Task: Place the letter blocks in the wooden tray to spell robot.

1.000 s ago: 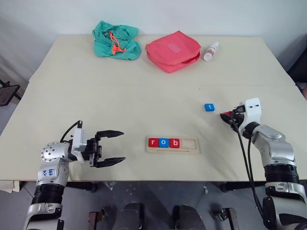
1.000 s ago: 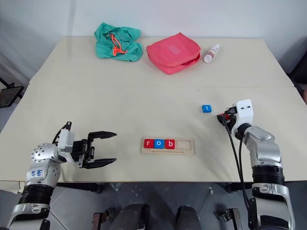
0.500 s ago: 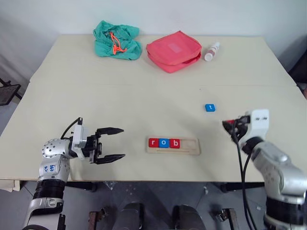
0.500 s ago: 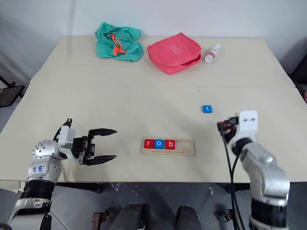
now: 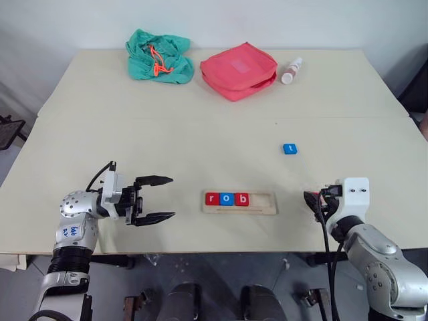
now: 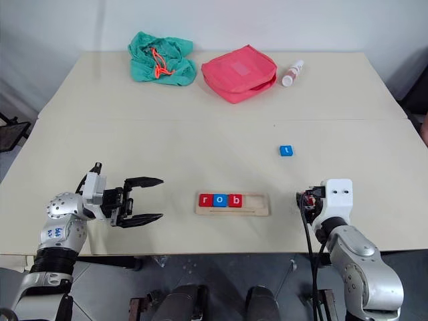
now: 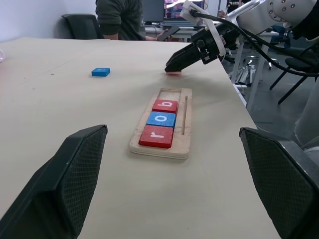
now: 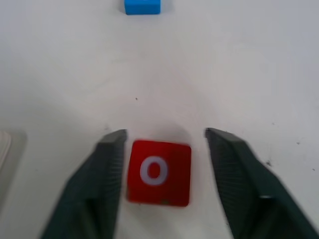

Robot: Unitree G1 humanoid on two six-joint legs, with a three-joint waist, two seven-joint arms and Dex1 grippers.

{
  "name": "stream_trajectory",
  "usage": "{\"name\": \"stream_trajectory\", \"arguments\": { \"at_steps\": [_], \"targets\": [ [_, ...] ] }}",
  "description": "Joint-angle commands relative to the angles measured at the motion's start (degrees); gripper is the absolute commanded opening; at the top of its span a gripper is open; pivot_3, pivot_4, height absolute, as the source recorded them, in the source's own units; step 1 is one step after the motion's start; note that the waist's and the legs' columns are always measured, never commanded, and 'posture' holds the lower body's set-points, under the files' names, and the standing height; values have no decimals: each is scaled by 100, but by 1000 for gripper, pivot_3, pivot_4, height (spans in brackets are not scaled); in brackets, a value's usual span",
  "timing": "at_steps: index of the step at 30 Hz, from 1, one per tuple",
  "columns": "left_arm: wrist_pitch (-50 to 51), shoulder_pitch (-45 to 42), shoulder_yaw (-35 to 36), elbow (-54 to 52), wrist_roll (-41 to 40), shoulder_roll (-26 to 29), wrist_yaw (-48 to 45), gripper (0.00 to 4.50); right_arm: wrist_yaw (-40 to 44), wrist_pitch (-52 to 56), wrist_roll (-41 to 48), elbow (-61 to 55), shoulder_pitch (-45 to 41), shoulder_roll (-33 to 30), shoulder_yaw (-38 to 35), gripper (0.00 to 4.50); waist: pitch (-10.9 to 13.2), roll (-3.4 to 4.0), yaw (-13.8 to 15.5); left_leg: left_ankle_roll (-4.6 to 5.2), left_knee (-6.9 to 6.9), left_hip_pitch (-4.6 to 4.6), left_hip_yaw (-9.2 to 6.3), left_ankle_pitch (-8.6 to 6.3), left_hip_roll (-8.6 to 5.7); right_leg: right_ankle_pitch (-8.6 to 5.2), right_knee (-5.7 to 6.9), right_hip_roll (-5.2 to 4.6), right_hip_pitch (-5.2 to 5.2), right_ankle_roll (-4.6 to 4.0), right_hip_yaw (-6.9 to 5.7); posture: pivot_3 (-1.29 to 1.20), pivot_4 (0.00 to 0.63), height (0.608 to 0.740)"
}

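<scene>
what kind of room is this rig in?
Likely a lab or office workspace: beyond the pale table the left wrist view shows a black office chair, a lit monitor and a person at a desk.

The light is bright and even over the pale desk [image 5: 200, 134], so shadows are soft and small; a faint shine lies near the far edge by the wall. In the left wrist view the near black fingers [image 7: 65, 184] look big and fairly sharp, while the room behind is dim; in the right wrist view the red o tile [image 8: 158, 172] and fingers [image 8: 107, 184] are blurry.
</scene>
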Motion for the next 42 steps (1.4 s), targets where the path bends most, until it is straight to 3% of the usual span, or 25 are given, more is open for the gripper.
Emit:
{"name": "stream_trajectory", "arguments": {
  "at_steps": [1, 3, 8, 15, 20, 26, 30, 40, 42],
  "targets": [
    [21, 54, 7, -243, -127, 80, -335, 4500, 58, -240, 14, -123, 49, -5, -35, 3835, 0, 0, -3, 0, 0, 0, 0, 0, 0, 0, 0, 0, 0, 0, 0, 0, 150, 740],
    [35, 79, 16, -280, -141, 81, -329, 4500, 72, -281, 29, -119, 64, -4, -42, 4469, 0, 0, -7, 0, 0, 0, 1, 0, 0, 0, 0, 0, 0, 0, 1, 0, 150, 740],
    [62, 208, 73, -409, -172, 120, -290, 4500, 387, -347, 216, -261, 128, -209, -174, 4469, 0, 0, -10, 0, -1, 0, 2, 0, 0, 0, 0, 0, -1, 0, 1, 0, 150, 740],
    [22, 331, 71, -504, -181, 69, -186, 4500, 2148, -670, 472, 348, 123, -1908, -225, 4469, -2, -3, 9, 2, 1, 0, 5, 0, 1, 0, -5, 0, 3, 0, 2, 0, 150, 740],
    [27, 436, 107, -622, -191, 38, -91, 4500, 3799, -1529, 221, 1139, 47, -3278, 275, 4469, -2, -3, 2, 5, 1, 0, 16, 0, 1, 0, -11, -3, 2, 0, 3, 0, 150, 740],
    [30, 631, 178, -801, -191, 41, 26, 4500, 5220, -2931, -434, 2749, -807, -4115, 1118, 4469, -1, -6, -4, 5, 4, 0, 22, 0, 4, 0, -14, -3, 3, 0, 0, 0, 150, 740],
    [64, 894, 270, -1081, -205, 42, 186, 4500, 5862, -3687, -963, 3989, -1734, -4184, 1799, 4469, -1, -6, -18, 5, 8, 0, 27, 0, 6, 0, -18, -4, 3, 0, 0, 0, 150, 740],
    [157, 1409, 457, -1613, -250, 99, 478, 4500, 6289, -4278, -1484, 4923, -2400, -3938, 2352, 4469, -1, -6, -2, 4, 17, -4, 14, 0, 9, 0, -17, -3, 10, 0, -11, 0, 150, 740],
    [159, 1459, 465, -1663, -251, 97, 509, 4500, 6248, -4270, -1546, 4962, -2435, -3886, 2371, 3891, -2, -7, -4, 4, 17, -3, 15, 0, 9, 0, -17, -3, 10, 0, -10, 0, 150, 740]
  ]
}}
